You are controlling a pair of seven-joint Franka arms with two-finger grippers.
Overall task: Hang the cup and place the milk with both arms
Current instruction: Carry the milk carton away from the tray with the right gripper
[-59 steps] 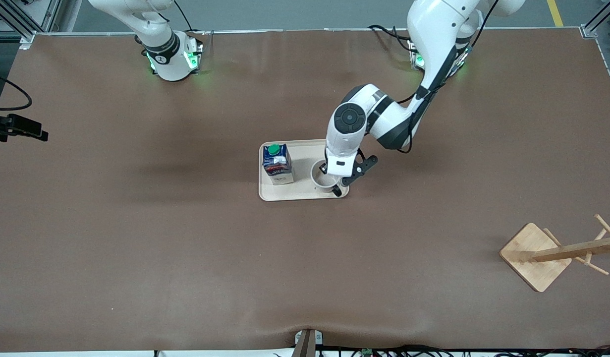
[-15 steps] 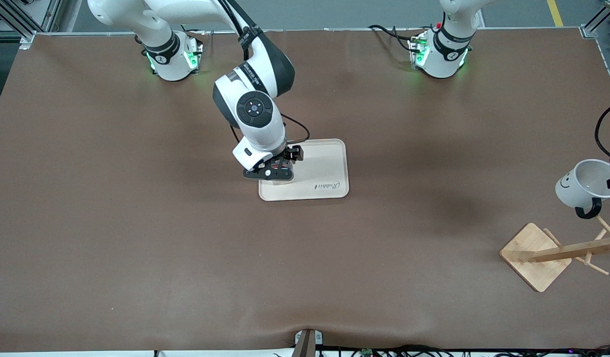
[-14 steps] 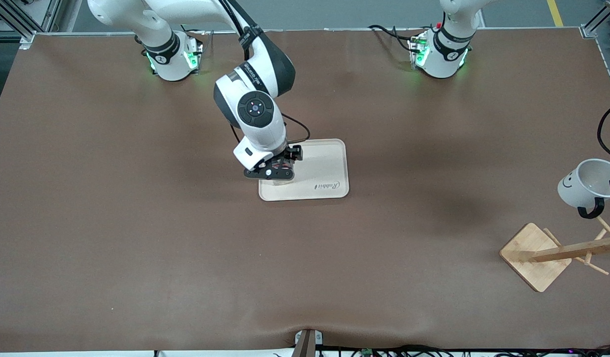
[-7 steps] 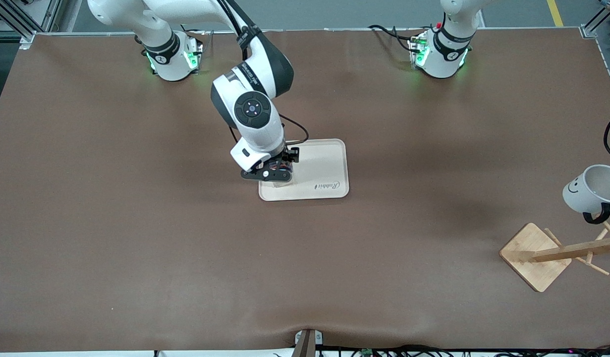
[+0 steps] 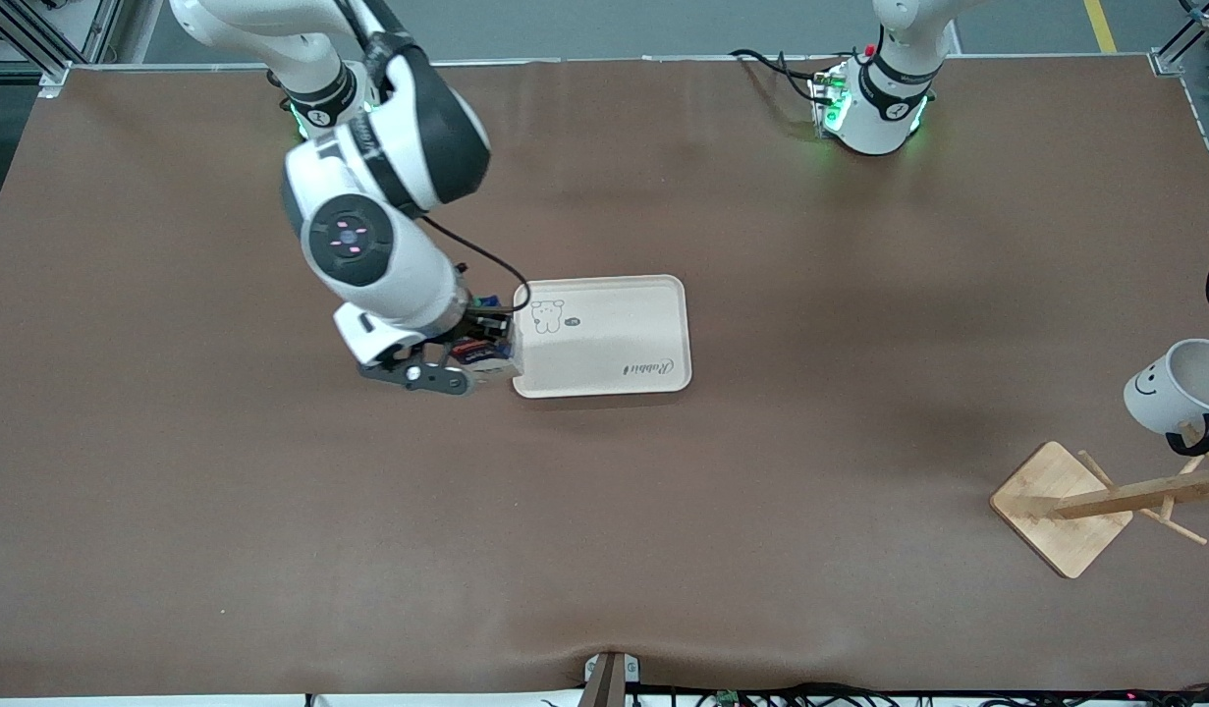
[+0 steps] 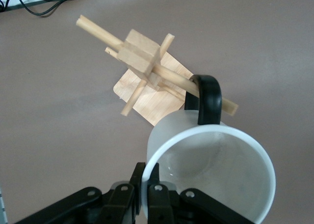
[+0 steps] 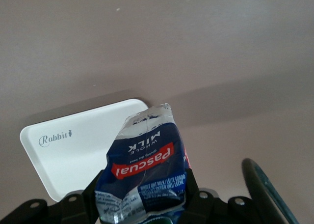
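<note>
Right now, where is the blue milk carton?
The blue milk carton is held in the right hand, up in the air just off the cream tray's edge.

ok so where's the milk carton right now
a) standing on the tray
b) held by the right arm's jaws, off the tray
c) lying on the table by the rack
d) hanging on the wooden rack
b: the milk carton is clamped in the right gripper, beside the tray, which holds nothing.

Bare tabletop (image 5: pixel 270 511) all round the tray (image 5: pixel 663 295); wooden rack (image 5: pixel 1095 506) the sole obstacle, at the left arm's end
</note>
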